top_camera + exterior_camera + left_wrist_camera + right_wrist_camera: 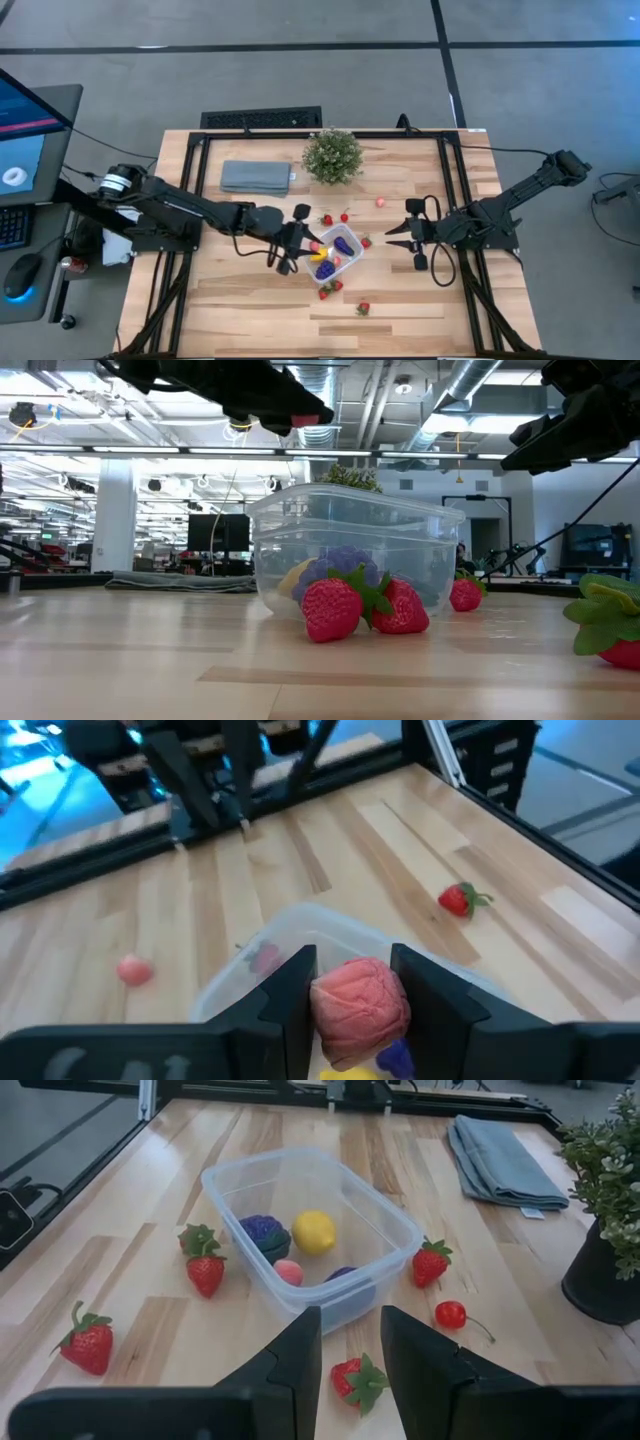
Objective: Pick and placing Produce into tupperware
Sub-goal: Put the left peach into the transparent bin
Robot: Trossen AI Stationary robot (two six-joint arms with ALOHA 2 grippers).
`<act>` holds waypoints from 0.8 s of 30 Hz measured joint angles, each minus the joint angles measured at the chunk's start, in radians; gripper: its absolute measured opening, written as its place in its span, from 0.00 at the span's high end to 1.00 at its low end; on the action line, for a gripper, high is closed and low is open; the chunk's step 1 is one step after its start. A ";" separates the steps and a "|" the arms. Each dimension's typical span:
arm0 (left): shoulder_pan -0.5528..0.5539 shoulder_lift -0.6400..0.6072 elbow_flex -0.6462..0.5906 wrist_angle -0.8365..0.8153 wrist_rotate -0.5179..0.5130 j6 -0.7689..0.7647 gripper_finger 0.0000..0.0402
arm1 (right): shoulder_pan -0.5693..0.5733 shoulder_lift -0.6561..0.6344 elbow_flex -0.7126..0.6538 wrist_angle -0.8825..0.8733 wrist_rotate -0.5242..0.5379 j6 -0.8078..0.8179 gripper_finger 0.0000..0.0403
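Observation:
The tupperware (358, 252), a clear box, stands mid-table holding a yellow piece (313, 1232), purple pieces (263, 1232) and a small pink one (288, 1272). My left gripper (312, 246) reaches in from the left over the box's left rim (300, 915), shut on a round pink-red piece of produce (360, 1005). My right gripper (390, 236) hangs half open and empty right of the box. Strawberries lie around the box on the table: two by its near side (330, 610), one farther toward the near edge (364, 308), one beside its right wall (430, 1262). My left gripper pinches the pink-red piece by its two opposite sides (318, 1002) between its two fingers (290, 990). The fingers come from the table's left, slanting a little downward. The piece is lifted clear, above the tupperware's left end.
A potted green plant (332, 155) and a folded grey-blue cloth (255, 177) stand at the far side. A cherry (344, 216), a strawberry (327, 220) and a small pink piece (380, 202) lie beyond the box. Black frame rails (190, 200) run along the table's left and right sides.

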 joint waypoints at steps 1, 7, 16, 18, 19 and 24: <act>0.000 0.017 0.019 -0.008 0.002 0.001 0.72 | 0.000 0.000 0.000 -0.002 0.000 0.000 0.68; 0.000 0.108 0.117 -0.094 0.040 0.008 0.72 | 0.000 0.008 0.000 -0.003 -0.020 0.000 0.68; 0.001 0.219 0.240 -0.218 0.077 0.008 0.72 | 0.001 0.085 0.001 0.005 -0.026 0.013 0.68; 0.002 0.226 0.252 -0.263 0.076 0.008 0.72 | 0.001 0.103 0.000 0.007 -0.026 0.025 0.68; 0.002 0.226 0.253 -0.271 0.076 0.007 0.72 | 0.001 0.115 0.001 0.014 -0.026 0.027 0.68; 0.006 0.225 0.255 -0.282 0.072 -0.008 0.72 | 0.001 0.158 0.001 0.028 -0.026 0.027 0.68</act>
